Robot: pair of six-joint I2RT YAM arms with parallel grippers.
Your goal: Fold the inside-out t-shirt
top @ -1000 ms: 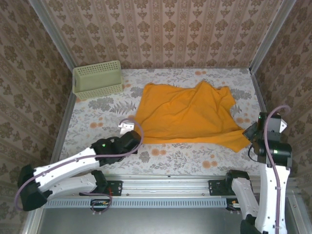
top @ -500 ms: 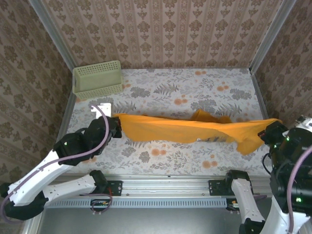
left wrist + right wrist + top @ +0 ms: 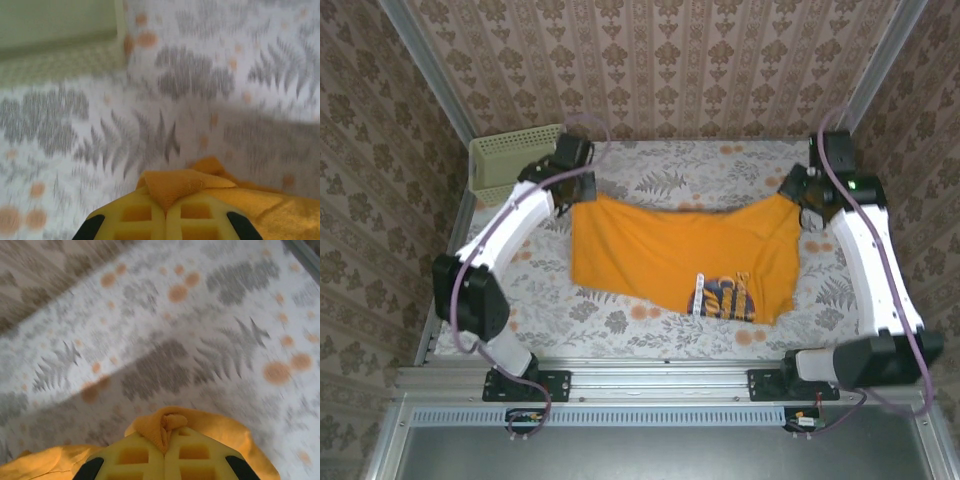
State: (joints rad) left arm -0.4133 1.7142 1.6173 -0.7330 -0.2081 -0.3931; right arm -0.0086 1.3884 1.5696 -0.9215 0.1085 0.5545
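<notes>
Over the far bench (image 3: pixel 665 165), the left gripper (image 3: pixel 582 190) and right gripper (image 3: pixel 792 192) each clamp tight on a corner of the inside-out t-shirt (image 3: pixel 660 250), which apparently hangs spread between them.

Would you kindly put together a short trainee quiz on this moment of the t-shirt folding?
1. True or false: the left gripper and the right gripper are each shut on an edge of the t-shirt.
2. In the top view, where on the t-shirt does the printed lettering show? A. beside the left gripper; B. at its near right part; C. beside the right gripper.
3. What stands at the far left corner of the table?
Key: 1 true; 2 B; 3 the pale green basket.
</notes>
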